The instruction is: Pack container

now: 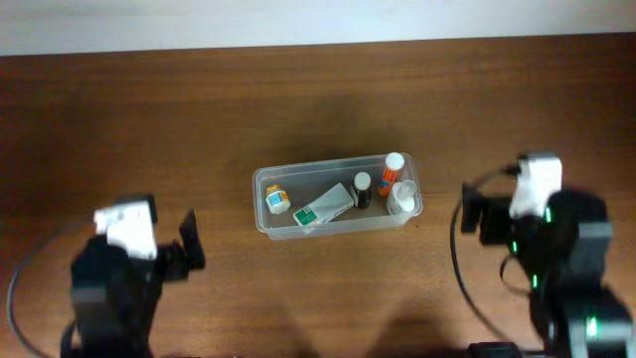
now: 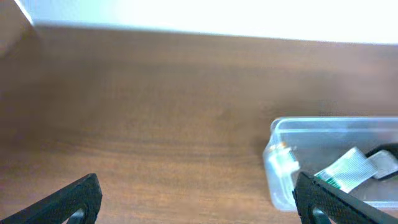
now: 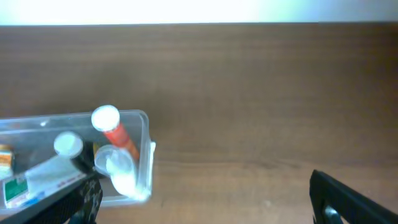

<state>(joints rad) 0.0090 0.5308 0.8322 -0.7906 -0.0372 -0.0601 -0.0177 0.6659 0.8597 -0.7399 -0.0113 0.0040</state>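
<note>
Nearest me, left claw point(image 1: 189, 242) and right claw point(image 1: 469, 214) both gape empty; I'd steer them clear of the seemingly packed clear plastic rectangular container point(image 1: 318, 168) on the tabletop point(image 1: 149, 119).

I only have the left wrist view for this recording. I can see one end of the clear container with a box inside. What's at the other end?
Observer: The overhead view shows three bottles crowded at the far end of the container: an orange bottle with a white cap, a dark bottle and a white bottle.
Operator: Is the right gripper holding anything?
Observer: No. The right gripper is open and empty, off the container's right end.
Operator: How many items are inside in all?
Observer: Five: those three, the green-and-white box and a small orange-capped bottle at the left end.
</note>
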